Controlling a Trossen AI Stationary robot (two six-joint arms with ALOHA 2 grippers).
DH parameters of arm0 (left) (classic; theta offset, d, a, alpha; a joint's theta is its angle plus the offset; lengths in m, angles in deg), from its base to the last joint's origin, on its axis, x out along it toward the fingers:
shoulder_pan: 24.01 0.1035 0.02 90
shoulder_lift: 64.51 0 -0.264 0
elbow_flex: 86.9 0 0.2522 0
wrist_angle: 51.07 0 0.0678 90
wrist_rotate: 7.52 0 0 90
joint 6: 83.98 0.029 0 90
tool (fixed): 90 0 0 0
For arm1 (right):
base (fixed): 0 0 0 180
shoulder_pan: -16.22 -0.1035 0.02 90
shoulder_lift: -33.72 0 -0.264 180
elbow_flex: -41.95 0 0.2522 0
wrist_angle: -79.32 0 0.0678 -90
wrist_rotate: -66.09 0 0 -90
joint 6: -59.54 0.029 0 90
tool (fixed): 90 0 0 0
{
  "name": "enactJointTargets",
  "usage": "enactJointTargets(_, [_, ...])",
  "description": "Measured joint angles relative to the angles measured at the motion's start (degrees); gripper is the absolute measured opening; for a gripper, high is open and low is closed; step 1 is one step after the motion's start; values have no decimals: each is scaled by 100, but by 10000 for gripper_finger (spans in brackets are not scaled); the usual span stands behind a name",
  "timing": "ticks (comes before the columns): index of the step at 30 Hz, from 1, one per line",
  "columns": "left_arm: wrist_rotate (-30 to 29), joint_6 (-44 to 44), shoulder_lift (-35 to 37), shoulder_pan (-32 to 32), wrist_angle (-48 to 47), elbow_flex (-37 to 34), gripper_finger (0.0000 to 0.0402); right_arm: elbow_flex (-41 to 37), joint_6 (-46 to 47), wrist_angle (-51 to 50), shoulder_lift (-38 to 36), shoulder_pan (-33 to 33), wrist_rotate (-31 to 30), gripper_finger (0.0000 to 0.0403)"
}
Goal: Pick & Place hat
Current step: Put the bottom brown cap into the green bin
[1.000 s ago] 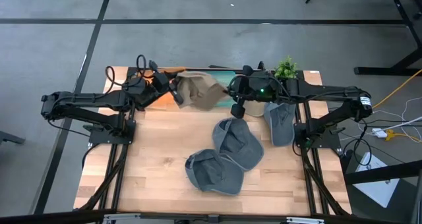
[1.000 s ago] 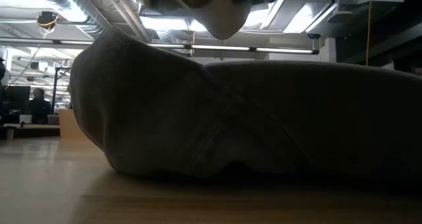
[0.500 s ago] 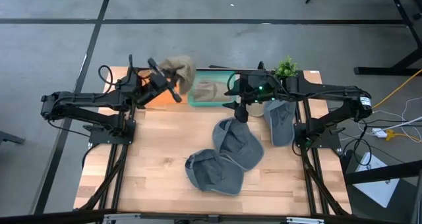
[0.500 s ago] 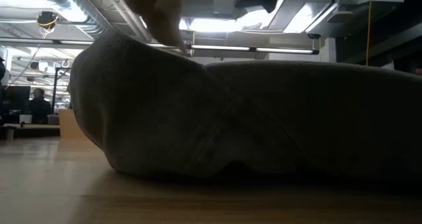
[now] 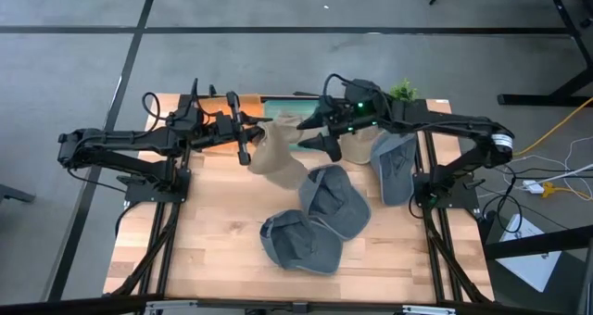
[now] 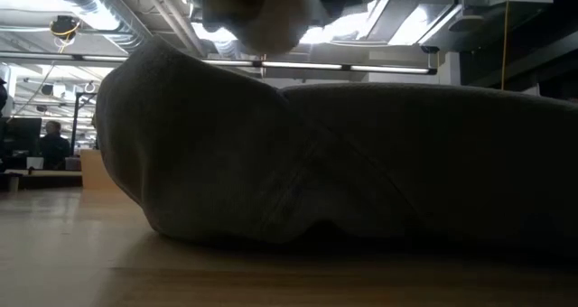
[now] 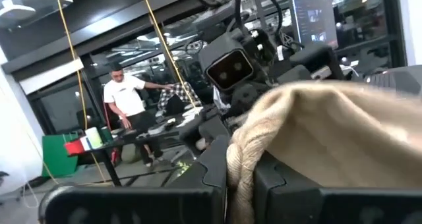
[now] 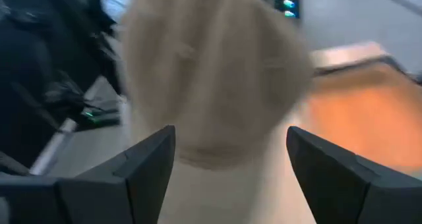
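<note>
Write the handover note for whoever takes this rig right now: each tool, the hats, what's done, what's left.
Left tool: shut on the tan hat, holding it above the far middle of the table.
Right tool: open, beside the tan hat, holding nothing.
Other hats: three grey hats, two overlapping mid-table, one at the right arm's side. A green tray shows at the far edge, mostly hidden by the arms.
Done: tan hat picked up, in the left tool alone.
Left: place the tan hat; the grey hats lie on the table.
</note>
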Motion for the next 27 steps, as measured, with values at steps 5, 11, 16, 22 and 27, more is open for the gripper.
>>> enactJointTargets(5, [69,-48,-27,2,-2,0,16,0,331,882,452,-3,320,288])
enactJointTargets(11, [147,-230,-27,3,-31,0,16,0,475,1627,896,-1,302,288])
enactJointTargets(16, [296,-382,-25,0,-322,0,16,0,416,1693,940,9,71,288])
enactJointTargets(22, [227,-434,-23,0,-456,0,16,-4,296,1510,664,20,50,288])
enactJointTargets(27, [208,-432,-5,0,-476,0,17,-4,-4,775,420,48,-338,288])
